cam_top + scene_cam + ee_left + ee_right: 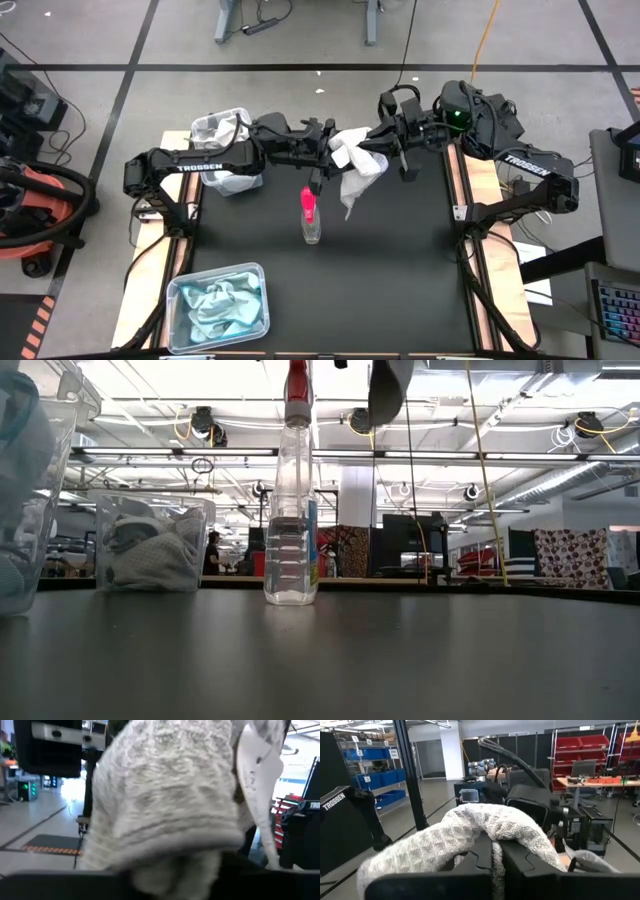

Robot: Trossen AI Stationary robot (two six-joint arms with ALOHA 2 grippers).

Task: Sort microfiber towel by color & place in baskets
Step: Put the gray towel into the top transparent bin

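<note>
A white microfiber towel (358, 165) hangs in the air over the far middle of the black table, between my two grippers. My right gripper (385, 135) reaches in from the right and is shut on it. My left gripper (328, 152) reaches in from the left and has closed on the towel's other side (165, 795). The towel's lower end (390, 390) dangles well above the table. One clear basket (225, 150) at the far left holds white towels. A second basket (218, 305) at the near left holds light blue towels. My left gripper has a bunched part of the towel (170, 870) between its two fingers, coming level from the table's left. The towel fills the wrist view and hides the place of contact. My right gripper pinches a fold of the towel (495, 862) between its shut fingers, level from the table's right. The cloth drapes over the fingers to both sides (445, 840). The towel hangs slack below, clear of the table.
A clear spray bottle with a pink top (311, 215) stands upright on the table, just left of the towel's hanging end. The black mat to the right and toward the near edge (400, 290) is bare.
</note>
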